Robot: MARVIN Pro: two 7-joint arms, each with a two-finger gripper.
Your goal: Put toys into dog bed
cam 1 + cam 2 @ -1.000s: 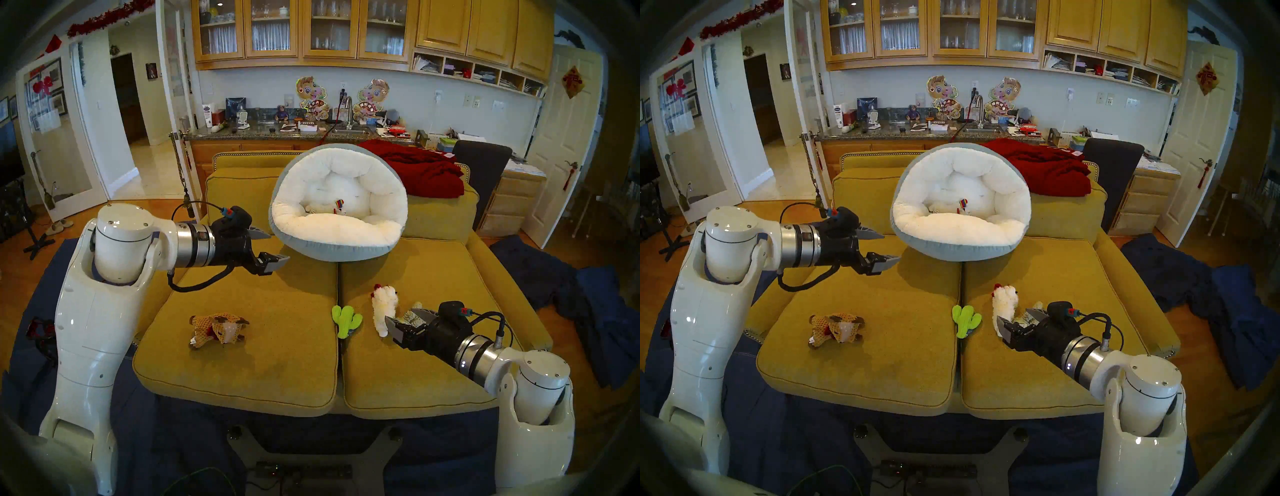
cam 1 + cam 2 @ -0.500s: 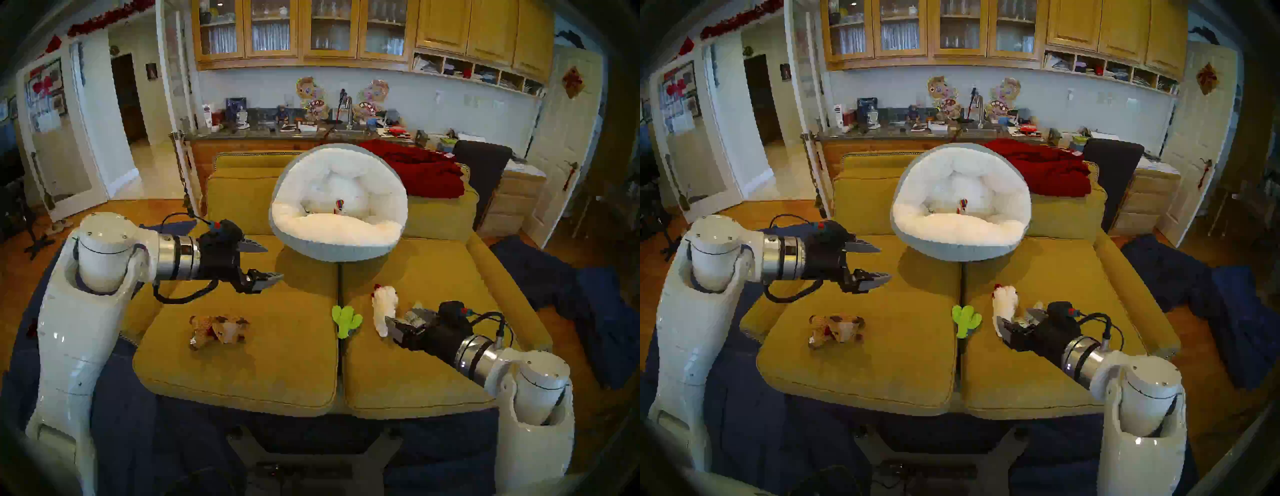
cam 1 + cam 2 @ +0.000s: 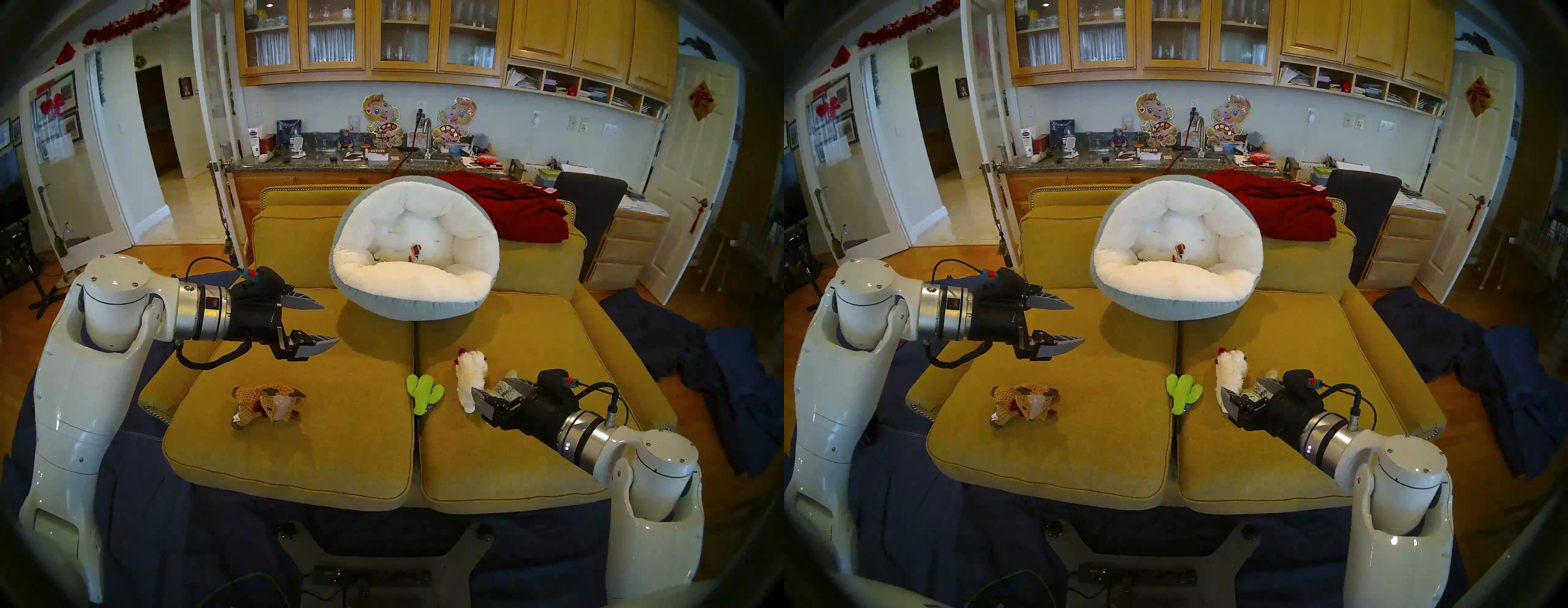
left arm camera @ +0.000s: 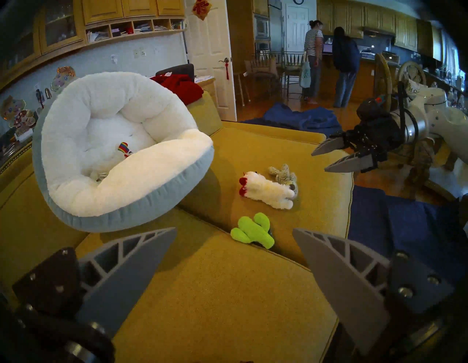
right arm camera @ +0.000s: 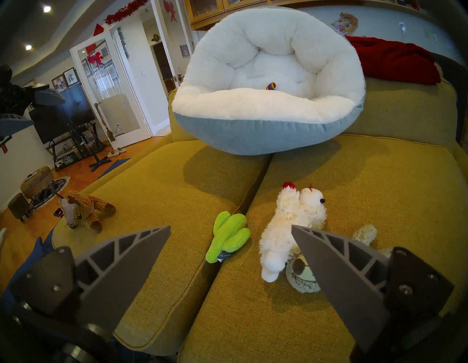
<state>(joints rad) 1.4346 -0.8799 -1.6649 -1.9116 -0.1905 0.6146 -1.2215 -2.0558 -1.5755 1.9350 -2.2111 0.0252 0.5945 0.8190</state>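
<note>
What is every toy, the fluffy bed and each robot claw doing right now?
Round white-and-grey dog bed: tilted against backrest.
Small white-and-rainbow toy: inside bed.
Brown knitted reindeer: lying on sofa.
Lime-green cactus: at cushion seam.
Fluffy white animal: lying on sofa.
Left gripper: open, empty.
Right gripper: open, empty.

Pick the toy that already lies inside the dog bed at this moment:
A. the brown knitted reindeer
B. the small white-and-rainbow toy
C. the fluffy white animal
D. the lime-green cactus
B: the small white-and-rainbow toy sits in the hollow of the dog bed, while the cactus, the reindeer and the fluffy white animal all lie on the sofa seat cushions.
</note>
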